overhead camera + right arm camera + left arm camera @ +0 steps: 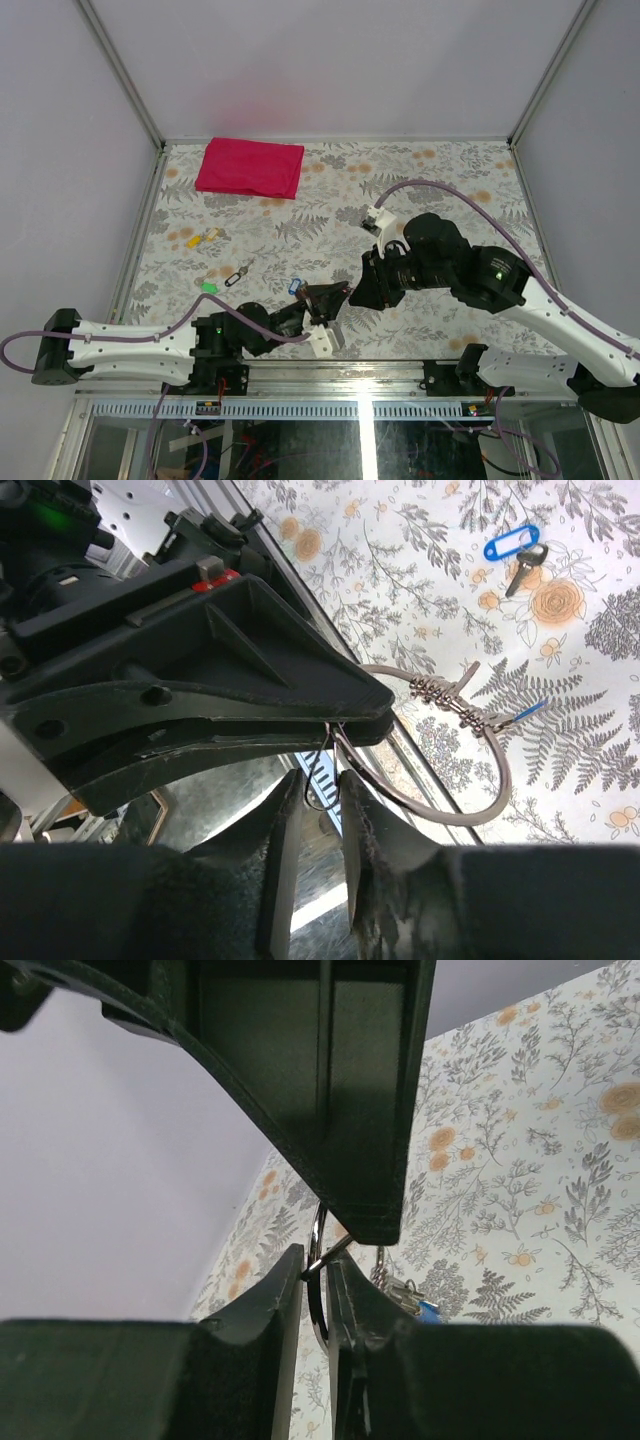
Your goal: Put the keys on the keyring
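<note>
One keyring (pixel 318 1312), left hand (pixel 314 1258), right hand (pixel 322 780)

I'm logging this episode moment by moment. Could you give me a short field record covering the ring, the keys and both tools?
left tool: shut on the keyring
right tool: opening around the same ring, tip to tip with the left tool
keyring: gripped by the left tool
blue key: lying on the table, not on the ring
second key: cannot be made out
other items: green tag, dark clip, red cloth
</note>
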`<state>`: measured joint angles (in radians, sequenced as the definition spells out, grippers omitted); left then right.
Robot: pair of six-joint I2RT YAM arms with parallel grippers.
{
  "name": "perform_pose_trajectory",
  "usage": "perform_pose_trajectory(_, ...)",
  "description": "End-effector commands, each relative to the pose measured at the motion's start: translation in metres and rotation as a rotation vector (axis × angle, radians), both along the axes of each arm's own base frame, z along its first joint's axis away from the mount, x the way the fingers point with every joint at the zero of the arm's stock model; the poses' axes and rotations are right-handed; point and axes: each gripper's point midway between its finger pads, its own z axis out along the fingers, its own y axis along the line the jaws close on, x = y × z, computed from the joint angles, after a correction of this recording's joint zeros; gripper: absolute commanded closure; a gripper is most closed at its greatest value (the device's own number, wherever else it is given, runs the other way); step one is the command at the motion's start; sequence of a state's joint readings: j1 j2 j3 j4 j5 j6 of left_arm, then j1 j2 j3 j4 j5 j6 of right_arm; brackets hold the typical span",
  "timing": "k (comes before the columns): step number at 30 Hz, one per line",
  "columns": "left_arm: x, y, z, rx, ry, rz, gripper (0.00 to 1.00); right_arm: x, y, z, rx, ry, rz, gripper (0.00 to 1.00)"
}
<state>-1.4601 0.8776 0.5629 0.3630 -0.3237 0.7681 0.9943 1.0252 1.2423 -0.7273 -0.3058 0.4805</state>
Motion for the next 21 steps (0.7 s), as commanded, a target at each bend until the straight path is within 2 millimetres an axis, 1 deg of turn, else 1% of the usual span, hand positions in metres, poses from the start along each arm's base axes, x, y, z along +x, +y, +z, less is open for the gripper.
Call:
perform_pose_trajectory(1,-0.002,0.001,0.022,-0.086,0.079,0.010,0.98,-0.001,0.002,0.042,0.145,-0.113,0.035,0.69)
perform_pose_trajectory(3,-0.004,0.002,0.016,-0.078,0.130,0.013,0.99,-0.001,-0.001,0.049,0.168,-0.157,0.039,0.61)
perform_pose_trajectory(6,-0.006,0.004,0.012,-0.106,0.202,0.012,1.00,0.002,-0.007,0.061,0.201,-0.231,0.029,0.55)
perform_pose_trajectory(8,-0.008,0.005,0.010,-0.128,0.250,0.008,1.00,0.005,-0.012,0.069,0.231,-0.292,0.020,0.53)
perform_pose_trajectory(11,-0.012,0.007,0.013,-0.179,0.322,-0.002,1.00,0.010,-0.021,0.079,0.285,-0.407,-0.005,0.51)
perform_pose_trajectory(13,-0.016,0.007,0.016,-0.213,0.372,-0.021,1.00,0.012,-0.028,0.083,0.326,-0.514,-0.008,0.51)
perform_pose_trajectory(14,-0.019,0.008,0.019,-0.232,0.396,-0.032,1.00,0.014,-0.030,0.090,0.359,-0.582,-0.009,0.52)
perform_pose_trajectory(15,-0.020,0.008,0.021,-0.252,0.420,-0.039,1.00,0.013,-0.032,0.092,0.381,-0.640,0.008,0.52)
perform_pose_trajectory(16,-0.023,0.009,0.024,-0.274,0.446,-0.053,1.00,0.012,-0.034,0.093,0.398,-0.704,0.026,0.52)
perform_pose_trajectory(18,-0.028,0.009,0.030,-0.314,0.493,-0.082,1.00,0.008,-0.035,0.086,0.415,-0.826,0.088,0.53)
perform_pose_trajectory(21,-0.037,0.009,0.036,-0.360,0.561,-0.128,1.00,0.000,-0.038,0.079,0.424,-1.026,0.193,0.51)
